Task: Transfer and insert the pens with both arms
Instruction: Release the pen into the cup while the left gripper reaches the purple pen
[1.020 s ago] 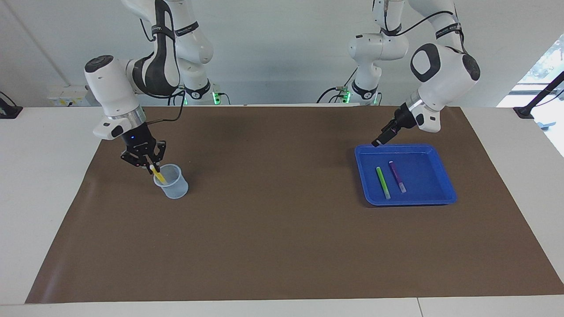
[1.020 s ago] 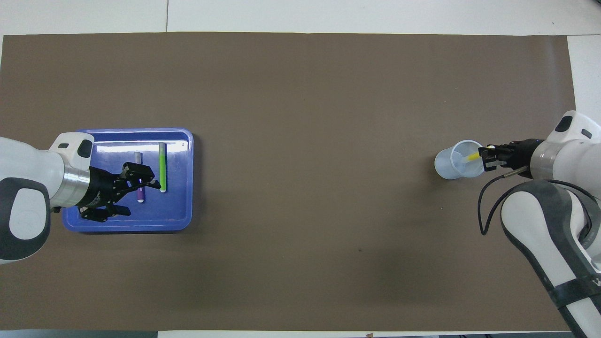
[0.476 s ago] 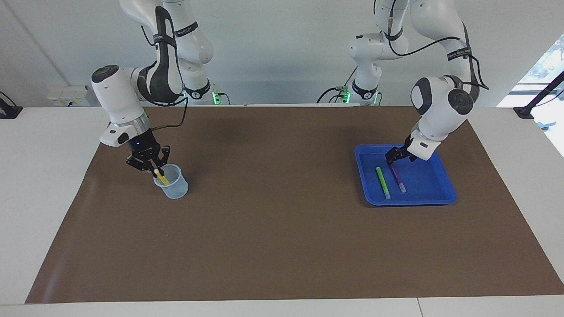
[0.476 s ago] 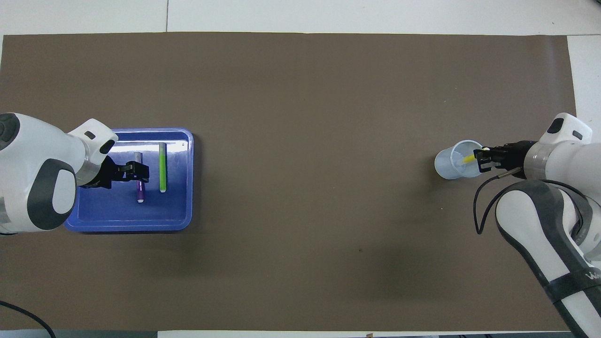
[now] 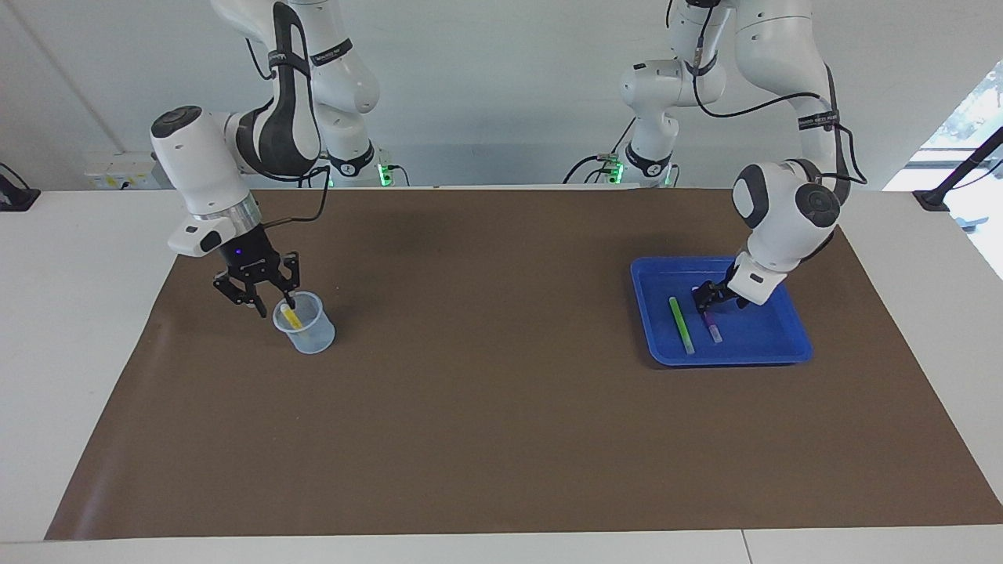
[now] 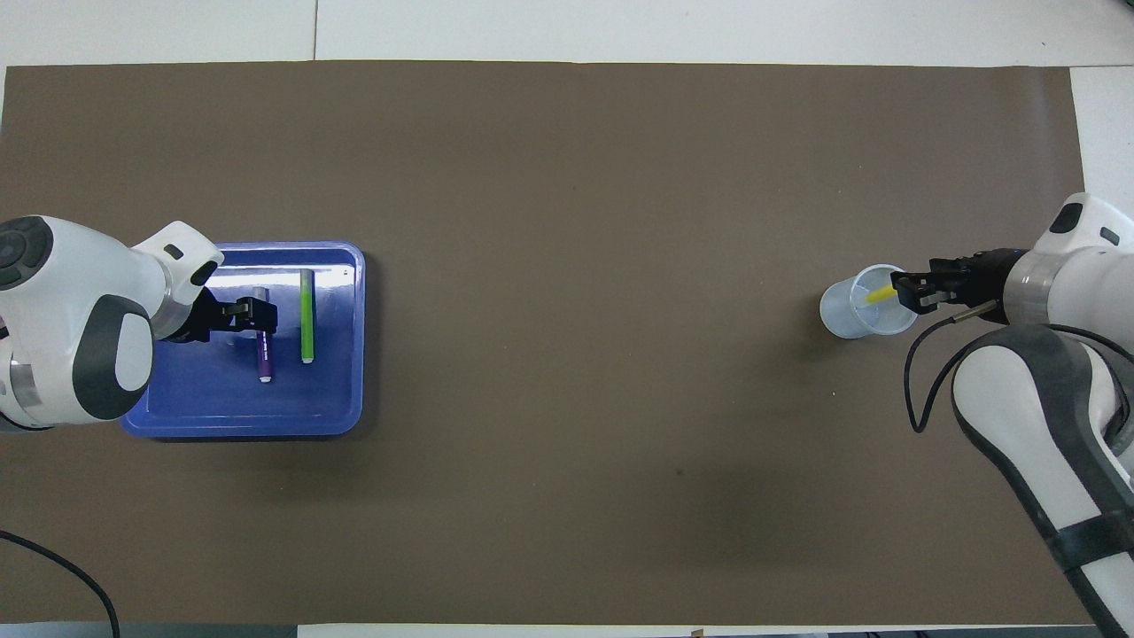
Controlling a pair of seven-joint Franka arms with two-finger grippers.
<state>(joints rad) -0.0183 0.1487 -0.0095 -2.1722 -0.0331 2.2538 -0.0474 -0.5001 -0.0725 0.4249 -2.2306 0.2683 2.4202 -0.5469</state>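
A yellow pen (image 5: pixel 289 317) (image 6: pixel 880 295) leans inside a clear plastic cup (image 5: pixel 310 334) (image 6: pixel 842 315) at the right arm's end of the table. My right gripper (image 5: pixel 274 305) (image 6: pixel 908 292) hovers at the cup's rim, open, holding nothing. A purple pen (image 5: pixel 712 326) (image 6: pixel 263 356) and a green pen (image 5: pixel 681 324) (image 6: pixel 306 315) lie side by side in a blue tray (image 5: pixel 764 333) (image 6: pixel 221 399) at the left arm's end. My left gripper (image 5: pixel 705 301) (image 6: pixel 252 312) is low in the tray, open, its fingers on either side of the purple pen, nearer its end away from the robots.
A brown mat (image 5: pixel 501 407) covers the table between cup and tray. My two arms' white bases with green lights (image 5: pixel 360 157) stand at the table's edge near the robots. A black cable (image 6: pixel 921 390) hangs from the right wrist.
The right gripper opened and the yellow pen dropped deeper into the cup. The left gripper came down from above the tray's edge to the purple pen.
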